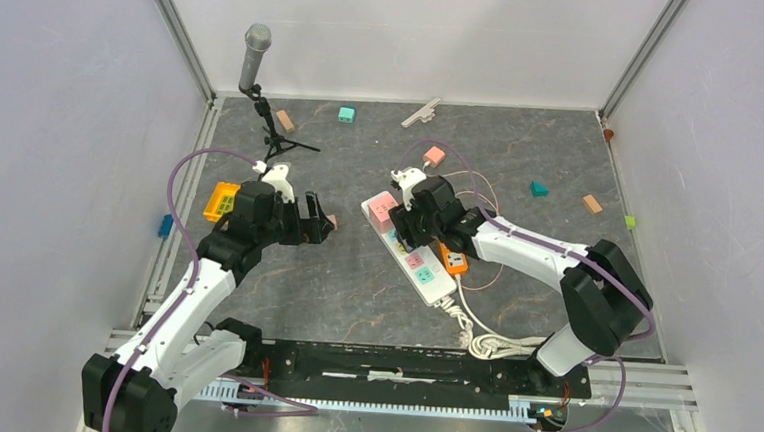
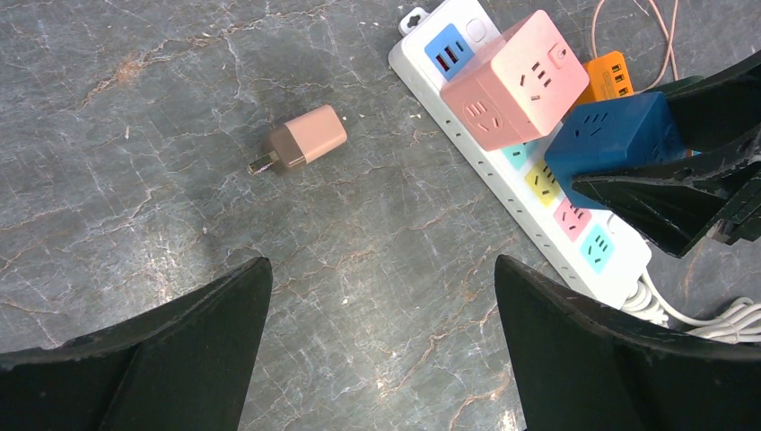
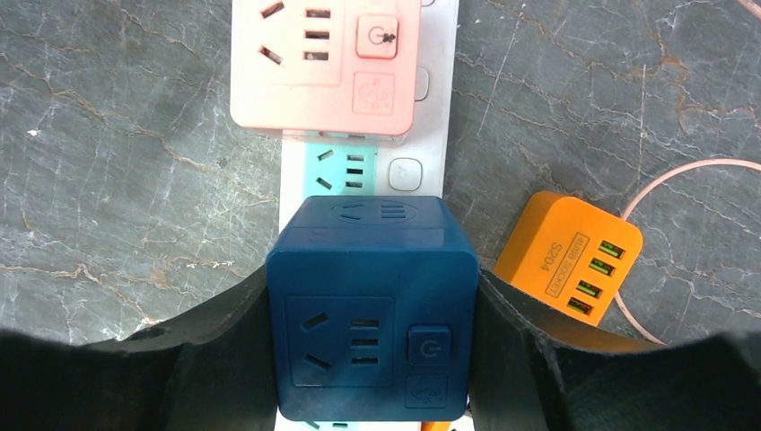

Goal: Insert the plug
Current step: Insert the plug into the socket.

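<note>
A white power strip [image 1: 432, 279] with coloured sockets lies mid-table. A pink cube adapter [image 1: 383, 208] sits on its far end. My right gripper [image 3: 371, 287] is shut on a blue cube adapter [image 3: 372, 305] and holds it on or just over the strip [image 3: 435, 135], right in front of the pink cube [image 3: 323, 63]. Whether its prongs are in a socket is hidden. My left gripper [image 2: 381, 269] is open and empty above bare table. A small pink charger plug [image 2: 305, 139] lies on its side ahead of it, left of the strip [image 2: 431, 81].
An orange USB socket block [image 3: 570, 256] with a pink cable lies right of the strip. A microphone on a stand [image 1: 256, 53], an orange box [image 1: 221, 201] and small coloured blocks [image 1: 539, 189] lie around. The strip's white cable [image 1: 495, 343] is coiled near the right arm's base.
</note>
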Controlling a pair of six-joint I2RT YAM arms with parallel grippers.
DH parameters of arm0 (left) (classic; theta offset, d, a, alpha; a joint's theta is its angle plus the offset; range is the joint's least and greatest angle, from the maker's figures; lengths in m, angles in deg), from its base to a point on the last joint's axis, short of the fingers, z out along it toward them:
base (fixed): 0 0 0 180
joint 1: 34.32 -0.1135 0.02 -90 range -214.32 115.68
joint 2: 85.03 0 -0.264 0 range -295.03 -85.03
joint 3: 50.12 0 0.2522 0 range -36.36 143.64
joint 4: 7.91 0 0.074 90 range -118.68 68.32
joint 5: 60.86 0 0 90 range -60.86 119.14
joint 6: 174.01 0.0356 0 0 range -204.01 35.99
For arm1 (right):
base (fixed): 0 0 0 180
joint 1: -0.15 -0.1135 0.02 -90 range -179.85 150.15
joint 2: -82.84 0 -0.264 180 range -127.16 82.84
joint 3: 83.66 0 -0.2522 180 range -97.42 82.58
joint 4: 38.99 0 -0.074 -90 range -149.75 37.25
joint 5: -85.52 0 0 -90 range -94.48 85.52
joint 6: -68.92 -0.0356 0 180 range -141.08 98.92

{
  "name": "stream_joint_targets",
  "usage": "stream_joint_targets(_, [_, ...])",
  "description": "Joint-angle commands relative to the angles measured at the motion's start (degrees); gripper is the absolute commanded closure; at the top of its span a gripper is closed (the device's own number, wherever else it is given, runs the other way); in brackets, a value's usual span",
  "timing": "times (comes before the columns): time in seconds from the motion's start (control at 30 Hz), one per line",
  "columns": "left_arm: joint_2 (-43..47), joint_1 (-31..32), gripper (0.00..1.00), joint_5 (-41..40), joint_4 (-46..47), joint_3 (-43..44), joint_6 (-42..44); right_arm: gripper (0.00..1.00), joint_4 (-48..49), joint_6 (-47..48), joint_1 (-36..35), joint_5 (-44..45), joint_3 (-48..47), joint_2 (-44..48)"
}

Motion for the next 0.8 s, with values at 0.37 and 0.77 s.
stream_joint_targets(0.37, [1.1,-0.1,0.00,-0.9,1.0,1.3,2.5,1.00,-1.7,-2.3,0.1,-6.0,3.5,2.0])
stream_joint_targets(0.77, [1.4,-0.2,0.00,-1.2,1.0,1.4,2.6,1.00,-5.9,-0.9,-0.1,1.6,1.0,-1.5])
